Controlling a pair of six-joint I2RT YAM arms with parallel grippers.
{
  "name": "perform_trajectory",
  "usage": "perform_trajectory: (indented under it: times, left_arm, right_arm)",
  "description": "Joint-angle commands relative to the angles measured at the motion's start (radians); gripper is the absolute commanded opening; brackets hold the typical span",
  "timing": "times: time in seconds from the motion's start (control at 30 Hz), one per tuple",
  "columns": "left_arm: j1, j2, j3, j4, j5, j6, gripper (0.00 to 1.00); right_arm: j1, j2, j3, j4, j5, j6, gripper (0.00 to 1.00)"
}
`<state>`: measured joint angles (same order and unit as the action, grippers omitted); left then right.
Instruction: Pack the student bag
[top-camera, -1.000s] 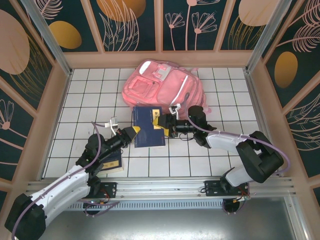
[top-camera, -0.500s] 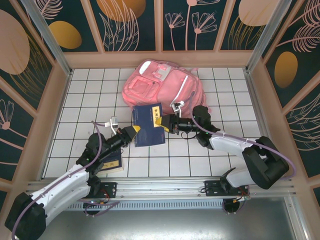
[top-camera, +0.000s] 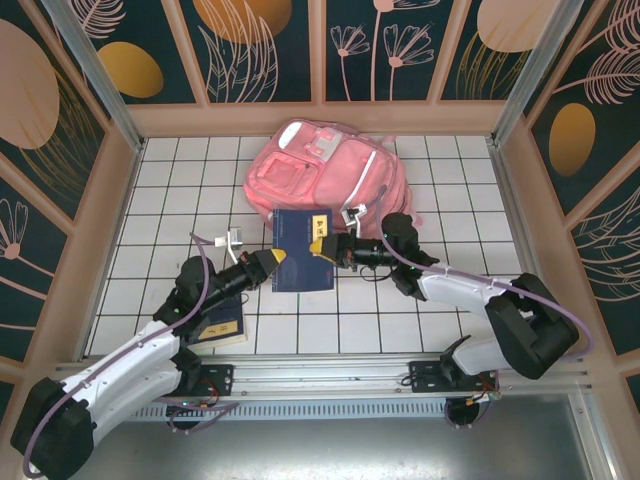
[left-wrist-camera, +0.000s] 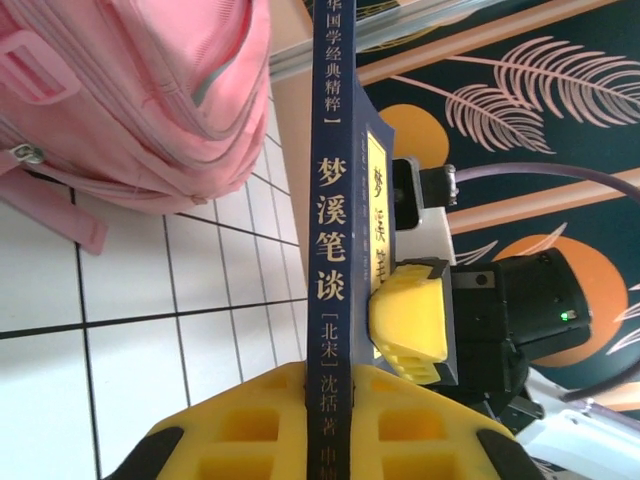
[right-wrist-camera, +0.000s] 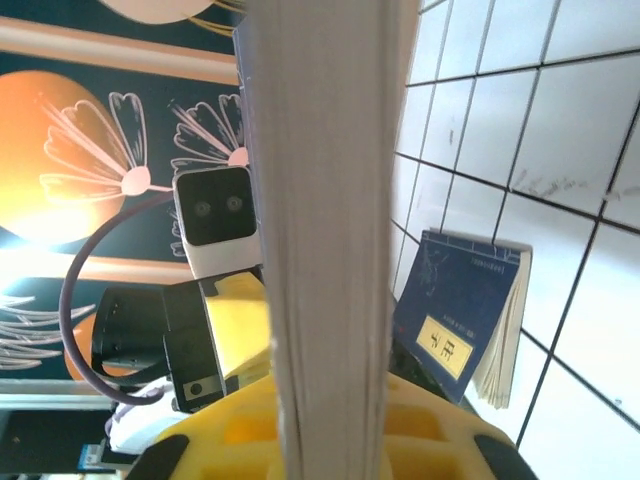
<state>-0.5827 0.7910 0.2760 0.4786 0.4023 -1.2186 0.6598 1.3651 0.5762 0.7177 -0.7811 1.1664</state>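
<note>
From where I sit, the counter (top-camera: 450, 320) is laid with glossy white square tiles and dark grout lines. At twelve o'clock I have a dark green wall panel (top-camera: 355, 80) split by pinkish wooden battens (top-camera: 318, 60), with line-drawn flowers, fronds and orange ovals. Similar panels lean outward at nine and three o'clock. Metal rails (top-camera: 515, 90) edge the corners, and a silvery strip (top-camera: 330, 455) lies at six o'clock. My right wrist view catches a bright white glare (right-wrist-camera: 15, 265) on the left.
</note>
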Motion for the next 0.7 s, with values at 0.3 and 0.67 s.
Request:
perform_trajectory:
  times: [0.3,0.67]
  left_arm:
    - [-0.008,0.323,0.567,-0.646,-0.234,0.519,0.66]
    - [-0.223,1.158,1.509,-1.067,-0.751,0.812,0.72]
  right_arm:
    - [-0.158,-0.353,0.279,-1.071,0.857,-0.332,0.00]
    - [-0.210,-0.509,0.360,-1.335,1.379,-0.243,0.00]
